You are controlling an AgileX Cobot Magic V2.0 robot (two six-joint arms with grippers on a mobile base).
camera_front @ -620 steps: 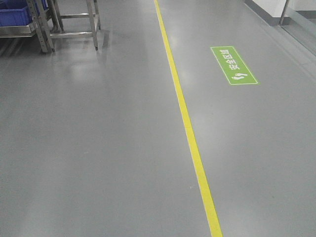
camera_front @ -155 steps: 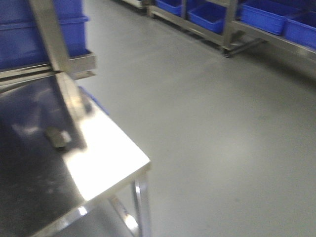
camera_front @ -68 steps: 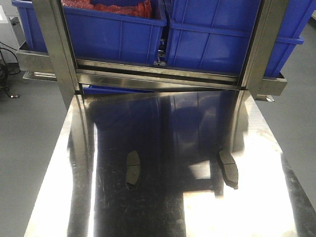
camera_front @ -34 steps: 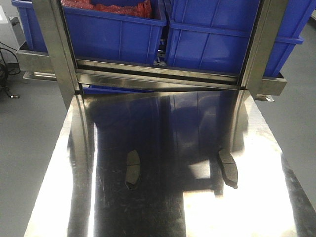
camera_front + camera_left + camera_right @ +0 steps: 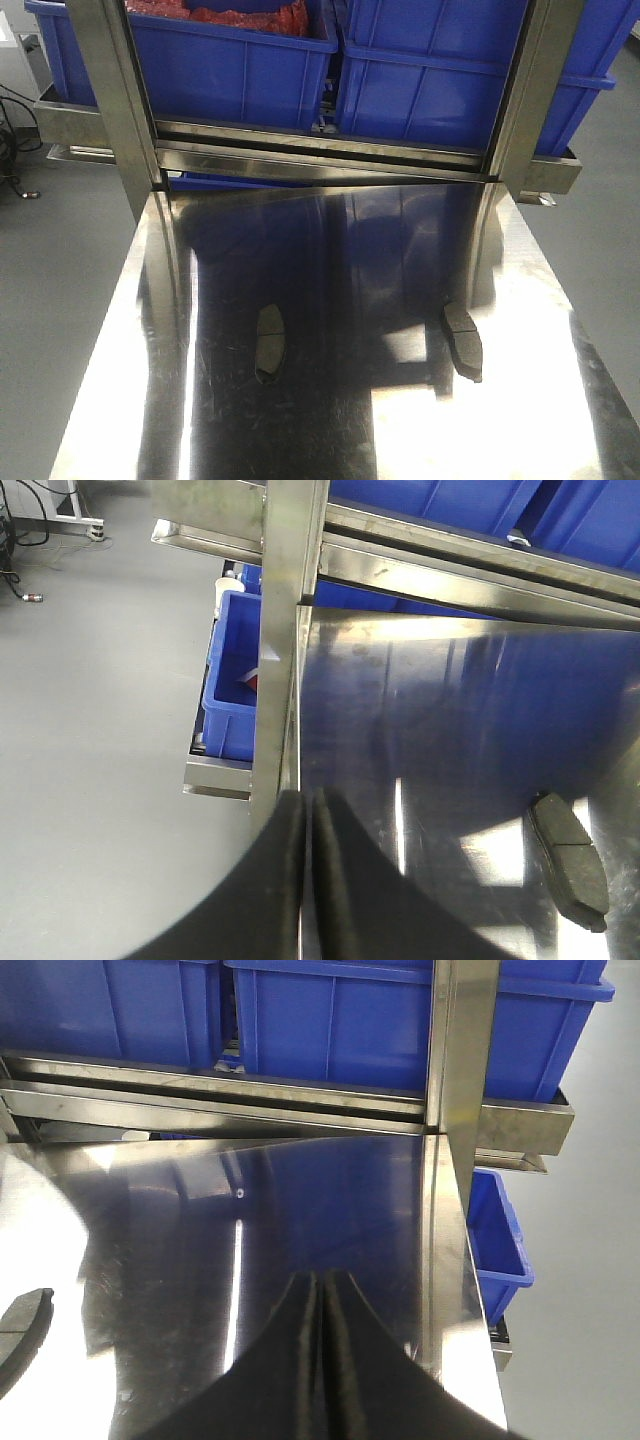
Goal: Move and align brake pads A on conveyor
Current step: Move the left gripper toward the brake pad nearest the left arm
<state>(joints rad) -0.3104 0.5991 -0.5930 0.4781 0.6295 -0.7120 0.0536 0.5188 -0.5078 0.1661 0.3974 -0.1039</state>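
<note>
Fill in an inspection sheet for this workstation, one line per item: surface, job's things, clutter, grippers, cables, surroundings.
Surface: steel table, shiny, with strong reflections and fine scratches.
Job's things: two brake pads lie flat and well apart on the table, the left pad and the right pad; the conveyor is not in view.
Clutter: nothing seen.
Grippers: left gripper and right gripper are both shut, empty, above the table.
Cables: dark cables lie on the floor left of the rack.
Surroundings: blue bins sit on a steel rack behind the table; grey floor.
</note>
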